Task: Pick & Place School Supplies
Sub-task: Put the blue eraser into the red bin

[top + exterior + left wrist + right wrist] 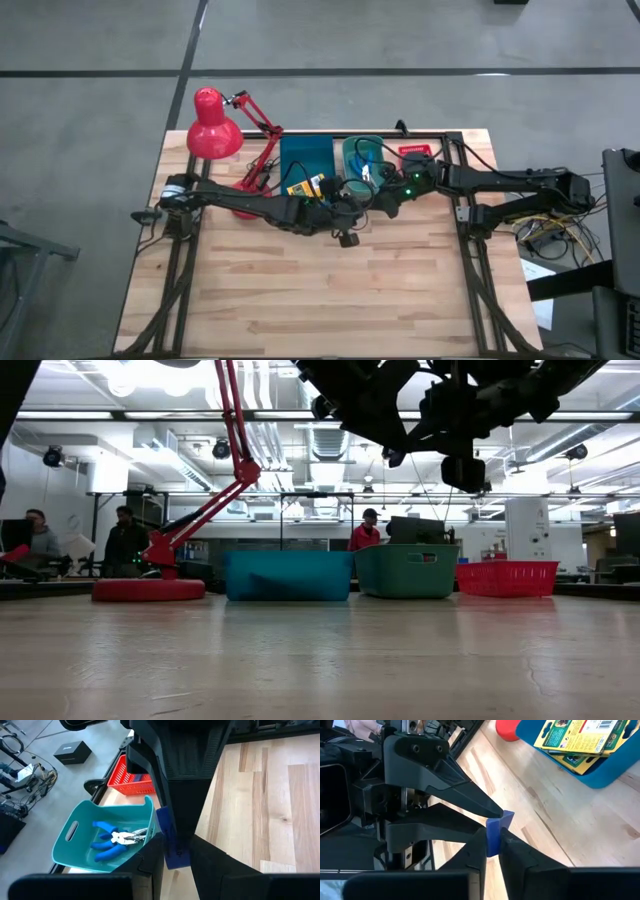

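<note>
A small blue-purple eraser block [493, 836] hangs in the air above the table's middle, in front of the bins. Both grippers are shut on it, meeting tip to tip. My left gripper [348, 203] reaches in from the table's left and my right gripper [368, 197] from the right. Yellow-and-green crayon boxes [575, 740] lie in the blue bin [305, 158]. Blue-handled metal tools [117, 840] lie in the teal bin [75, 827]. My left gripper pinches the block [172, 852] between its two fingers, only at their free ends, as the right wrist view shows [506, 816]. The fingers slant down from the table's left. The block is lifted clear of the table. My right gripper pinches the same block's other end [492, 847] between its two fingers [520, 852]. It comes from the table's right, slanting down, opposite the left fingers. The block stays clear of the table between the two holds.
A red desk lamp [215, 130] stands at the far left with its base [148, 590] on the table. A red basket [416, 156] sits right of the teal bin. The near half of the wooden table [330, 300] is bare. People show in the room behind.
</note>
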Motion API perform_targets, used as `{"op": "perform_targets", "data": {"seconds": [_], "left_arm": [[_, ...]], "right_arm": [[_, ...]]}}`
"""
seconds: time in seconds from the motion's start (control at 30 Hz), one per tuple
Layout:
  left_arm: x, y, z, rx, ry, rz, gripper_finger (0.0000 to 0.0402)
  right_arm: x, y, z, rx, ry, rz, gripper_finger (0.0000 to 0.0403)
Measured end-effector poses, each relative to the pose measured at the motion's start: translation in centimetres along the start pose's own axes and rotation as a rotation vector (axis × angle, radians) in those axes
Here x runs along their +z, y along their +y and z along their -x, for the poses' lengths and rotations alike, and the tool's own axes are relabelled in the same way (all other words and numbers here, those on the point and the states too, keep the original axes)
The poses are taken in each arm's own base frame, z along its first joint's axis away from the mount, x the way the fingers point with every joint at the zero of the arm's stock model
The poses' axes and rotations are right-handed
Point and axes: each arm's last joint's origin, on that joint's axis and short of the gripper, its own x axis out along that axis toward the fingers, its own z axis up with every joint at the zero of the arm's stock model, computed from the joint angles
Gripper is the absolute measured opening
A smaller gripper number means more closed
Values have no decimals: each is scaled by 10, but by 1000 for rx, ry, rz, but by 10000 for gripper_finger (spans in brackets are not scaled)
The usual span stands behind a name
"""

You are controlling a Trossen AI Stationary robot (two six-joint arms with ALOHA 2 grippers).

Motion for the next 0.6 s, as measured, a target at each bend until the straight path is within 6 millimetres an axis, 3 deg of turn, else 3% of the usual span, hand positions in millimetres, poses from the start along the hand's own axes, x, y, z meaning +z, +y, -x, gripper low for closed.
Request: {"op": "perform_targets", "data": {"seconds": [0.17,0.6], "left_arm": [[0,0,0,0,2,4,87],[-1,-2,2,-4,9,29,90]], "right_arm": [[0,0,0,0,0,0,17],[0,0,0,-3,-9,2,21]]}}
